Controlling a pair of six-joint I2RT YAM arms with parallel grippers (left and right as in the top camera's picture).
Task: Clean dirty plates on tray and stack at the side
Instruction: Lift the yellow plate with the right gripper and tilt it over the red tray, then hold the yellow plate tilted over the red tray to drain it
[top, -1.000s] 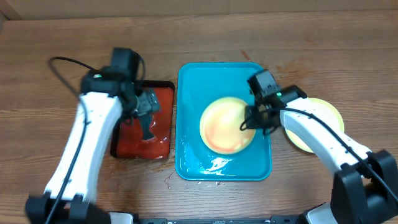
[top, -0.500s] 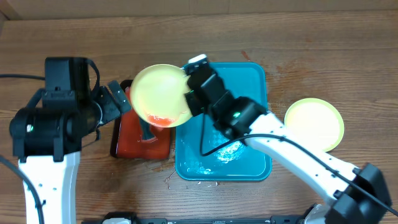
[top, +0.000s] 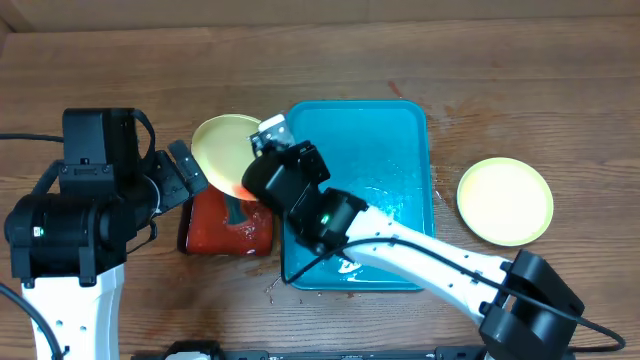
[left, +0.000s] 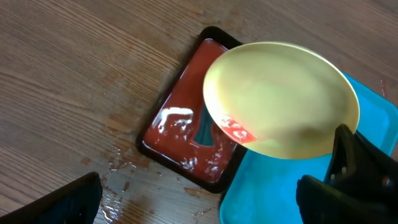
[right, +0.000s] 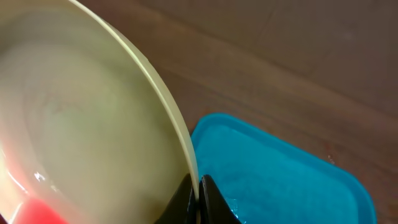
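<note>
**Right pincer** (right: 198, 190): pressed together on the rim of a pale yellow plate (top: 222, 150). Only the thin edge is pinched. The rest of the plate hangs out beyond the fingertips, tilted and clear of every surface.

**Location:** the plate is held above the red tray (top: 225, 232), which lies below and ahead of the fingertips. The blue tray (top: 400, 130) lies beneath and behind this pincer, wet and with no plate on it. A second plate (top: 505, 200) rests on the table (top: 560, 80), well behind the pincer on its far side.

**Left pincer** (top: 185, 172): spread wide, nothing held, just beyond the plate's far rim and not touching it.

**Condition:** an orange-red smear (left: 235, 129) is seen on the plate's low edge, so cleaning is judged unfinished.

**Handling:** the plate is judged light, stiff and thin-walled — probably plastic, so unlikely to break. Water is visible on both trays, so a slippery surface is to be expected. A one-point rim pinch is judged liable to pivot or slip. Hold is best taken at the raised rim, with the fingers set deep over the lip. The smeared edge is best avoided.
</note>
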